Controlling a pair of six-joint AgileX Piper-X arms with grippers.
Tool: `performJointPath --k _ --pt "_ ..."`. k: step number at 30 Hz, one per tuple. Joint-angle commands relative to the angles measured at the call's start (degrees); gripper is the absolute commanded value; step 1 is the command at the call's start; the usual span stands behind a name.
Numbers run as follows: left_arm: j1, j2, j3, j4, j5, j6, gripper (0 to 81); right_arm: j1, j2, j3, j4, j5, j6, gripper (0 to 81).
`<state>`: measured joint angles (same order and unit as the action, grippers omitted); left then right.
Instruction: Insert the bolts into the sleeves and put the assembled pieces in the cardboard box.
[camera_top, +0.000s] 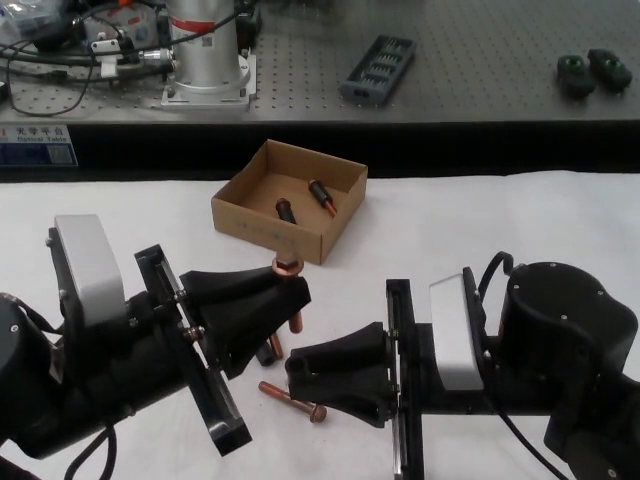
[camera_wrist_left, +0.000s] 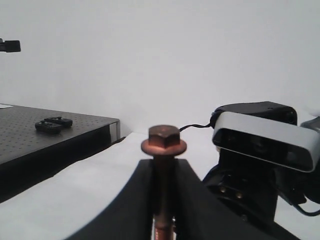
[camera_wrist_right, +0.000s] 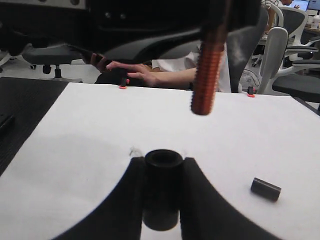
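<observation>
Left gripper: two black, matte, curved fingers were closed narrowly on the shank of one bolt, held upright with its head above the fingertips.
Held bolt: copper-coloured metal with a hexagonal head over a round flange. Its threaded end hung free below the fingers, above and slightly off the sleeve's mouth in the right wrist view.
Right gripper: the same black, curved fingers were clamped on one sleeve, its open end facing up.
Held sleeve: a short black cylinder with a dull finish and a round bore.
Position of the pair: both grippers met tip to tip over the white cloth, on the near side of the cardboard box, with bolt and sleeve apart.
Cardboard box: plain brown card, open-topped and shallow, resting on the cloth.
Assembled pieces: two lay in the box, one beside the other, each a dark sleeve with a copper end showing.
Loose bolts: two, copper, lying flat on the cloth beneath the grippers.
Loose sleeves: two, black, lying on their sides on the cloth near the right gripper.
Count: three free bolts, three free sleeves, two finished pieces.
</observation>
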<state>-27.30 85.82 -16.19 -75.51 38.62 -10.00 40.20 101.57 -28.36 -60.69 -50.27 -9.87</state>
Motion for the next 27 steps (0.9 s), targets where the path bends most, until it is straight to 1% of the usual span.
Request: performJointPath --k 1,13,20,27 --pt "0.2 0.0 0.3 -1.2 0.6 -0.7 0.6 -0.9 0.1 -0.6 -0.5 0.9 -0.5 6.4" --pt "0.1 0.5 0.6 -0.4 0.6 -0.7 0.6 -1.3 0.1 -0.6 -1.3 0.9 0.2 6.4" --pt "0.1 3.5 0.6 -0.8 0.6 -0.7 0.6 -1.3 0.1 -0.6 -7.3 0.4 6.7 6.4" --pt "0.1 4.3 0.6 -1.3 0.6 -1.6 0.6 -1.3 0.1 -0.6 -7.5 0.4 7.7 6.4"
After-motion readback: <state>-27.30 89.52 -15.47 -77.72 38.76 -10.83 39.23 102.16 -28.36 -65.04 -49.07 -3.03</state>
